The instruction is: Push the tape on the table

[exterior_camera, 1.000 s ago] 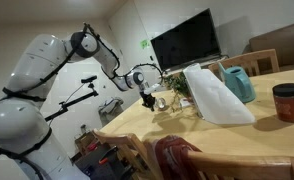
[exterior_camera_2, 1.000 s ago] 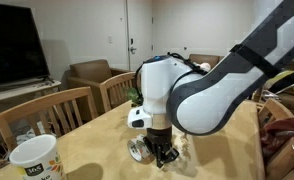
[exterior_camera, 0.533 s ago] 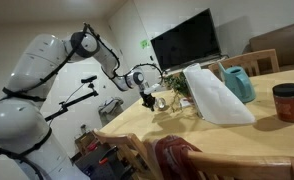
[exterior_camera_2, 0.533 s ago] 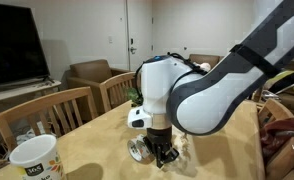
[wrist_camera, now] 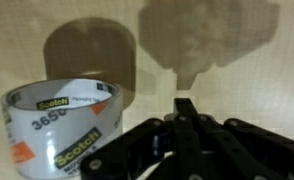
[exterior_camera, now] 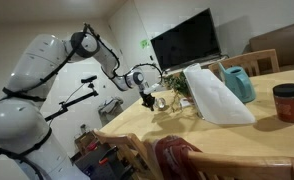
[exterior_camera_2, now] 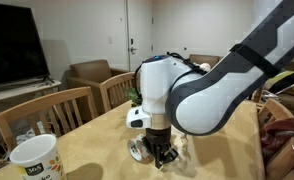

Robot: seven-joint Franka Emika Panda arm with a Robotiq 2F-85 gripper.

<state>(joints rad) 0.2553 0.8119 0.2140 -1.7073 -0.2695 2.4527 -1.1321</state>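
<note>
A roll of clear Scotch tape [wrist_camera: 62,128] stands on the light wooden table [wrist_camera: 247,90], at the lower left of the wrist view. It also shows in an exterior view [exterior_camera_2: 139,149] just left of the fingers. My gripper [wrist_camera: 187,108] is shut and empty, its fingertips pressed together just right of the roll and low over the tabletop. In both exterior views the gripper [exterior_camera: 147,99] [exterior_camera_2: 165,155] points down at the table [exterior_camera: 187,125] [exterior_camera_2: 97,150].
A white mug [exterior_camera_2: 32,160] stands at the near table edge. A white bag [exterior_camera: 215,92], a teal pitcher [exterior_camera: 237,82] and a black-lidded jar [exterior_camera: 288,101] stand on the table. Wooden chairs [exterior_camera_2: 57,110] line the side. A TV [exterior_camera: 185,42] is behind.
</note>
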